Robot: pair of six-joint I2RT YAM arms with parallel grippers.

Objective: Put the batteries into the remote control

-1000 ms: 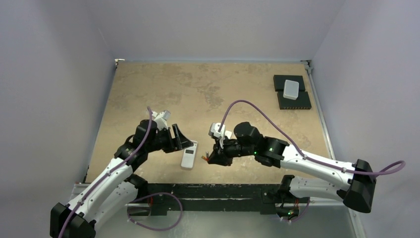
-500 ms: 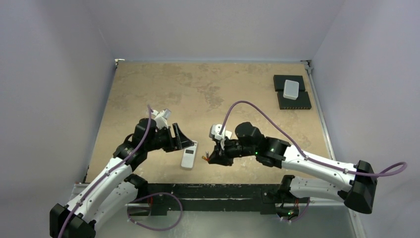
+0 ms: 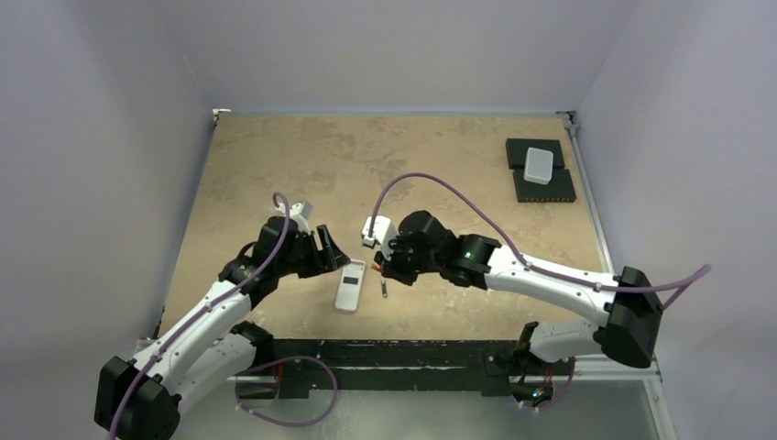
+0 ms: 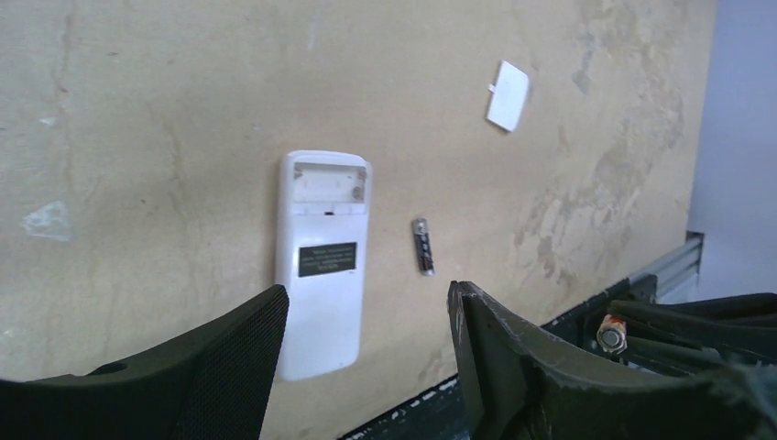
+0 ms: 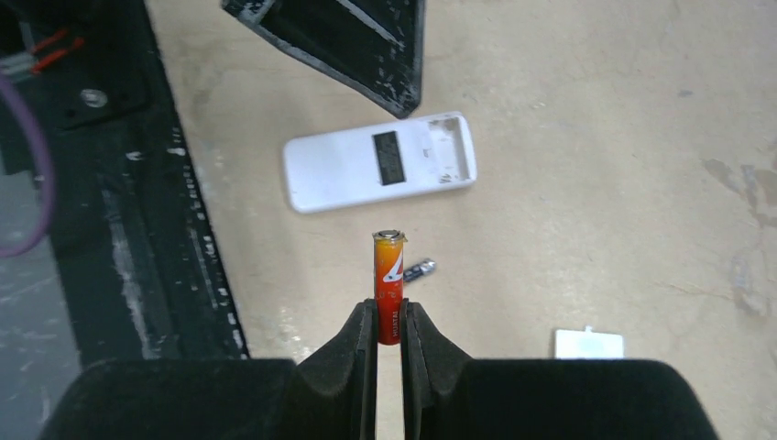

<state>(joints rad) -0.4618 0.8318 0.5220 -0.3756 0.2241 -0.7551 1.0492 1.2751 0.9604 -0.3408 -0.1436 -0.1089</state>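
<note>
One slim orange battery [image 5: 388, 284] pinched by right gripper [image 5: 388, 323]; left gripper [image 4: 366, 293] spread near smooth white remote [image 4: 321, 275].

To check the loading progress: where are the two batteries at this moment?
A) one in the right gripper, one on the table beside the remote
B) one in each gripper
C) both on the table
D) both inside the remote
A: the right gripper pinches one battery, and the other battery lies on the table beside the remote control, whose compartment is open and empty.
</note>
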